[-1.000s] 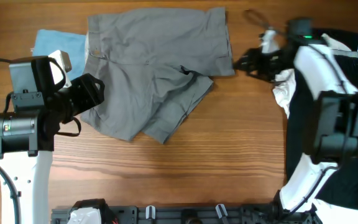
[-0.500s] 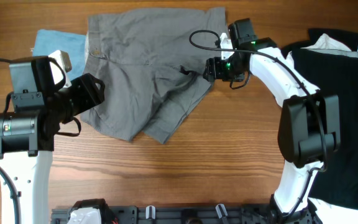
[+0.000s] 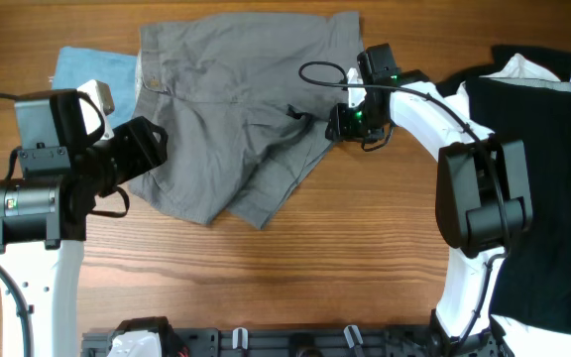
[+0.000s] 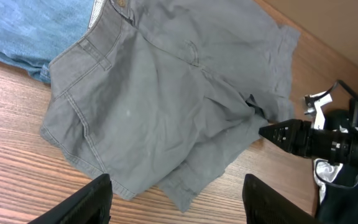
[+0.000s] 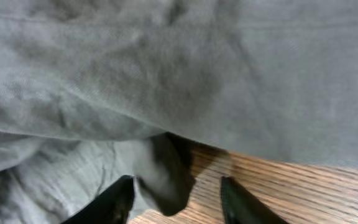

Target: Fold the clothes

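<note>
Reach is what has changed: a second ago my right tool [image 3: 336, 121] was out by the white piece [image 3: 523, 67] and the large black garment [image 3: 543, 178] on the right of the worktop [image 3: 365, 248]; since then it has swung across and come down at the right edge of the grey shorts [image 3: 236, 109], where the lower leg bunches up against the upper one; the shorts themselves have not shifted, lying rumpled in the upper middle of the worktop, waistband to the left and overlapping the light-blue piece [image 3: 87, 69]; in my right wrist view the fingers [image 5: 114, 199] stand on either side of a dark fold of grey cloth, with a strip of bare wood showing between that fold and the other finger, so I take this tool as not yet clenched, only straddling the fold; my left tool [image 3: 145, 147] has stayed put by the waistband end, fingers spread wide with nothing in them; I judge this to be the start of the work on the shorts, nothing folded yet; the next move calls for closing on that fold and drawing the bunched leg flat; the risk is catching only one layer of cloth.
</note>
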Action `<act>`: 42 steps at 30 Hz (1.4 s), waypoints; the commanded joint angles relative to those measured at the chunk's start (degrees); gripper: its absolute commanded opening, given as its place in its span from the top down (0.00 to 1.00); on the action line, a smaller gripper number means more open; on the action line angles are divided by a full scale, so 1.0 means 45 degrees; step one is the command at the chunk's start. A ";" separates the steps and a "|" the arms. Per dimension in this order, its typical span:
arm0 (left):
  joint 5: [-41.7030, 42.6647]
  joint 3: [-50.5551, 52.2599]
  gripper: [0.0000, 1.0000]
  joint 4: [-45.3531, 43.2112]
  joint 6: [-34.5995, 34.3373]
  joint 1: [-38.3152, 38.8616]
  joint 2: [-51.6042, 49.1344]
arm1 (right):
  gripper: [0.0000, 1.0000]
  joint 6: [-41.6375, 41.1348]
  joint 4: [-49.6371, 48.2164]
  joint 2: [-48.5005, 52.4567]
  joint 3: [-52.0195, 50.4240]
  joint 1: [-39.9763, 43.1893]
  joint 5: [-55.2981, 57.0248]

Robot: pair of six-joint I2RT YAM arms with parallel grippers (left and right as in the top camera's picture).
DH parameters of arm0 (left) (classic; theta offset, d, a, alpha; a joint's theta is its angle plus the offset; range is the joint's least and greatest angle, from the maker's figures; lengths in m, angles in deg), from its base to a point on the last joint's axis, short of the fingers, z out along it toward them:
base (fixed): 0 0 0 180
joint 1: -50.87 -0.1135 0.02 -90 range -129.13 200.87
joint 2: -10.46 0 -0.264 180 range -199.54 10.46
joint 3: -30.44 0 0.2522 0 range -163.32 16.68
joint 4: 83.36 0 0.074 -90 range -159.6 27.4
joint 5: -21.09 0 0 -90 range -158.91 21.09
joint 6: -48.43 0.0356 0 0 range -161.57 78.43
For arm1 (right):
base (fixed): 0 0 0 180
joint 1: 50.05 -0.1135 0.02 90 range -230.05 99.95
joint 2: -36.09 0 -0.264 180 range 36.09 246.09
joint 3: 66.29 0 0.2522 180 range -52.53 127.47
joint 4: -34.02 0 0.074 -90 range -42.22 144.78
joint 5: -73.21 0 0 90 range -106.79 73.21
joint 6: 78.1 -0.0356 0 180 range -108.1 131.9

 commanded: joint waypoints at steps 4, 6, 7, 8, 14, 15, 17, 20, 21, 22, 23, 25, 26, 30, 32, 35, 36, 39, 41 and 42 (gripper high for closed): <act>0.0024 -0.0073 0.30 -0.0039 0.0209 0.0053 0.0185 | 0.95 0.0316 0.0709 0.0019 0.0019 0.0083 0.0418; 0.0024 -0.0073 0.30 -0.0039 0.0209 0.0053 0.0185 | 0.96 0.0272 0.1345 -0.0330 0.0029 0.0374 0.2327; 0.0019 -0.0073 0.29 -0.0039 0.0209 0.0053 0.0185 | 0.96 0.0282 0.1651 -0.0563 0.0044 0.0563 0.3347; 0.0019 -0.0073 0.29 -0.0044 0.0209 0.0049 0.0185 | 0.96 0.0277 0.1909 -0.0831 0.0044 0.0767 0.4415; 0.0010 -0.0073 0.28 -0.0340 0.0209 0.0049 0.0185 | 0.95 -0.0505 0.1923 -0.2540 0.0063 0.2404 0.8947; 0.0010 -0.0073 0.28 -0.0384 0.0209 0.0049 0.0185 | 0.85 -0.0563 0.1647 -0.2880 0.0068 0.2812 0.8480; -0.0019 -0.0073 0.28 -0.0432 0.0209 0.0049 0.0185 | 0.30 0.0287 0.1166 -0.3410 0.0068 0.3478 0.6023; -0.0374 -0.0073 0.28 -0.0359 0.0209 0.0049 0.0185 | 0.27 0.0670 0.1462 -0.3847 0.0068 0.3886 0.3011; -0.0427 -0.0073 0.28 -0.0330 0.0214 0.0049 0.0185 | 0.27 0.0670 0.1724 -0.3920 0.0063 0.3895 0.2171; -0.0466 -0.0073 0.28 -0.0311 0.0214 0.0053 0.0185 | 0.27 0.0670 0.1957 -0.3949 0.0063 0.3891 0.1569; -0.0471 -0.0073 0.28 -0.0282 0.0214 0.0053 0.0185 | 0.27 0.0685 0.2409 -0.3959 0.0063 0.3803 0.0563; -0.0758 -0.0073 0.28 -0.0092 0.0214 0.0053 0.0136 | 0.27 0.0865 0.2968 -0.3959 0.0024 0.3594 -0.0549; -0.1010 -0.0073 0.31 0.0083 0.0214 0.0053 0.0102 | 0.28 0.1137 0.3191 -0.3959 0.0000 0.3429 -0.1039; -0.2501 0.0121 0.38 0.1496 0.0155 0.0053 -0.0461 | 0.29 0.1326 0.3847 -0.3973 0.0005 0.2749 -0.1379; -0.2458 0.0549 0.39 0.1515 0.0155 0.0053 -0.0816 | 0.29 0.1088 0.4469 -0.3968 0.0000 0.2535 -0.1069; -0.2098 0.1229 0.40 0.1331 0.0165 0.0141 -0.1554 | 0.29 0.0019 0.5882 -0.3925 -0.0010 0.2458 0.0937; -0.2069 0.1345 0.41 0.1287 0.0170 0.0199 -0.1734 | 0.29 0.0005 0.6188 -0.3905 -0.0053 0.2458 0.1205; -0.2079 0.1472 0.40 0.1195 0.0165 0.0583 -0.2492 | 0.28 0.0087 0.6771 -0.3905 -0.0797 0.2453 0.1277; -0.2079 0.1472 0.35 0.0986 0.0165 0.0811 -0.2841 | 0.28 0.0112 0.6679 -0.3905 -0.1569 0.2404 0.0544; -0.2074 0.1472 0.34 0.0850 0.0160 0.0928 -0.2963 | 0.29 0.0131 0.6586 -0.3905 -0.1991 0.2361 0.0097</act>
